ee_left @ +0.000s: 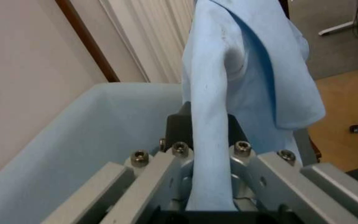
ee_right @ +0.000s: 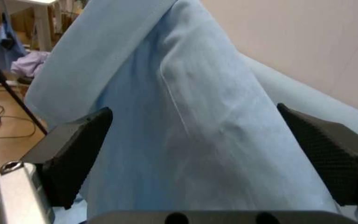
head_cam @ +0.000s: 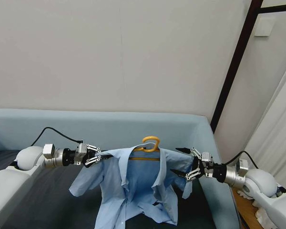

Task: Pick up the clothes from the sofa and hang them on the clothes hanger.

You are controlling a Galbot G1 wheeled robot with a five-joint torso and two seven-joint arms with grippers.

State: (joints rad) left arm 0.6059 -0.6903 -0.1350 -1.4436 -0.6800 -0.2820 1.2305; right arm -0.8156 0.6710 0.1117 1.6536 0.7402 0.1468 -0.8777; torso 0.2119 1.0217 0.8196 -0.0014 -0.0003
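Note:
A light blue shirt (head_cam: pixel 133 191) hangs on an orange hanger (head_cam: pixel 150 143) above the blue-grey sofa (head_cam: pixel 62 126), its hem drooping to the seat. My left gripper (head_cam: pixel 104 156) is shut on the shirt's shoulder on the left side. In the left wrist view the cloth (ee_left: pixel 241 70) runs pinched through the left gripper (ee_left: pixel 210 186). My right gripper (head_cam: pixel 176 163) is at the shirt's other shoulder, open. In the right wrist view its black fingers (ee_right: pixel 73 149) stand wide apart on either side of the shirt (ee_right: pixel 185 130).
A dark upright post (head_cam: pixel 233 67) rises behind the sofa's right end, with a white curtain (head_cam: pixel 276 124) beyond it. Wooden floor and a heap of pale cloth (head_cam: pixel 267 214) lie at the lower right. A plain wall backs the sofa.

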